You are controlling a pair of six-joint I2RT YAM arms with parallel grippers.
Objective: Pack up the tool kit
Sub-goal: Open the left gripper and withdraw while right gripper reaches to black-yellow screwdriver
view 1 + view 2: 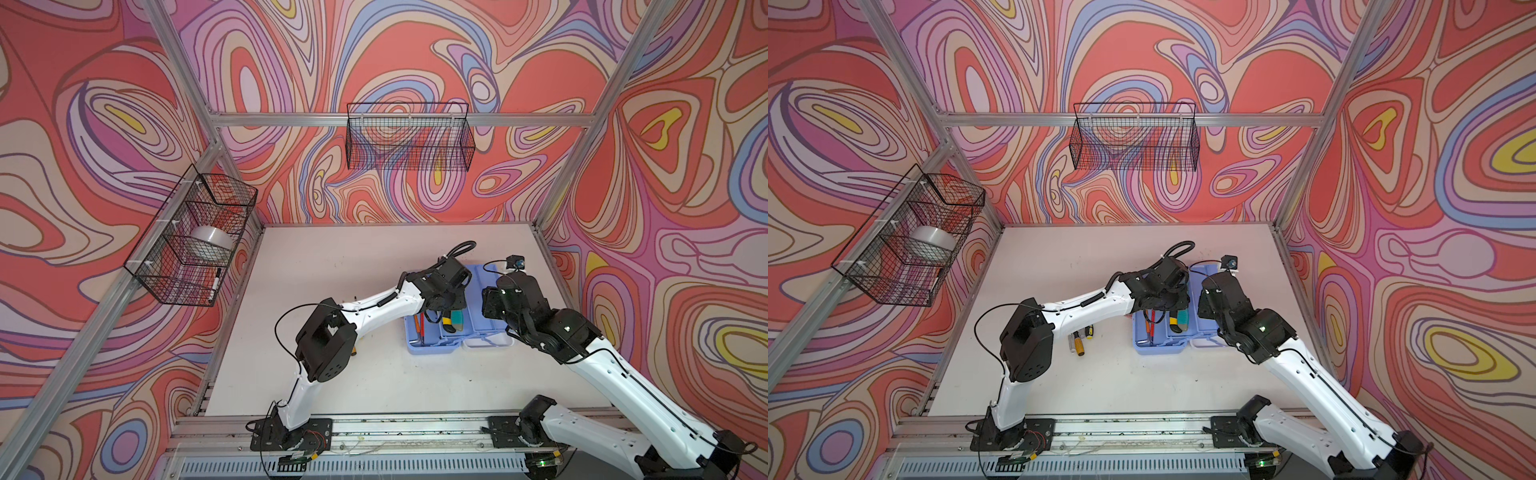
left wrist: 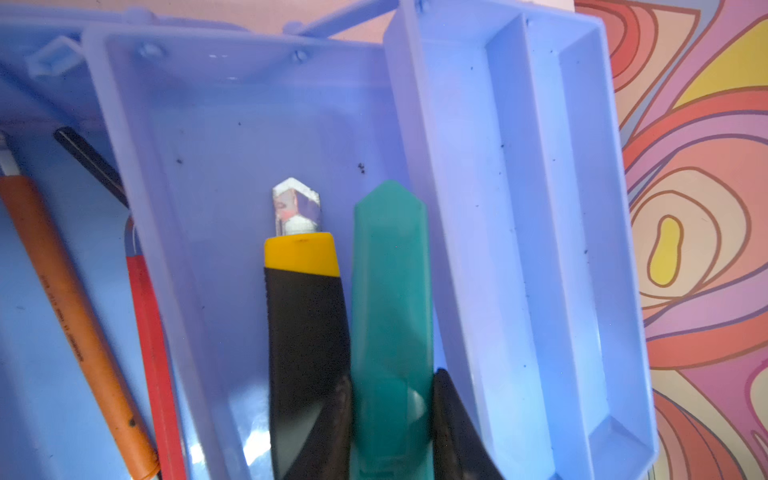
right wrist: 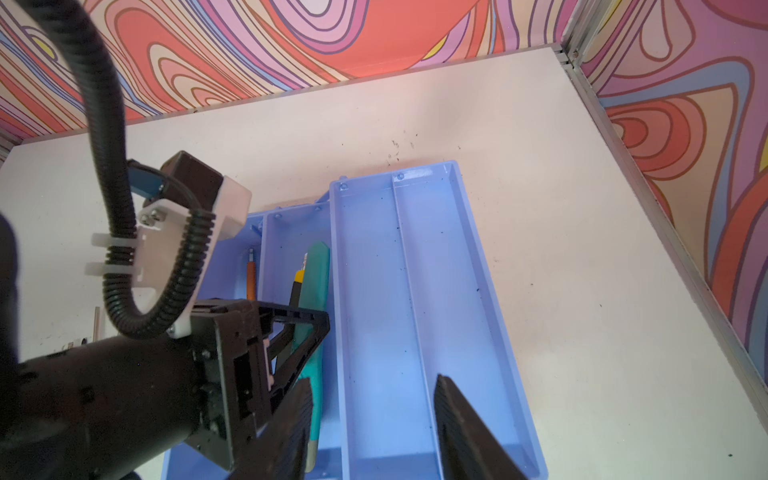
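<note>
Left wrist view: left gripper (image 2: 392, 399) clamps green knife (image 2: 390, 291) inside tool kit (image 2: 249, 124), middle compartment, just beside yellow knife (image 2: 305, 311); released askew, it may ride onto that neighbour; right gripper (image 3: 374, 380) jaws apart, empty, above side tray (image 3: 449, 291).

We note a back-wall wire basket (image 1: 409, 143) and a side wire basket (image 1: 174, 286) holding a grey roll (image 1: 210, 243) and a marker (image 1: 215, 284).

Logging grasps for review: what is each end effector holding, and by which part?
Left end effector pinches the teal utility knife across its body, back from the pointed tip. Right end effector holds nothing.
</note>
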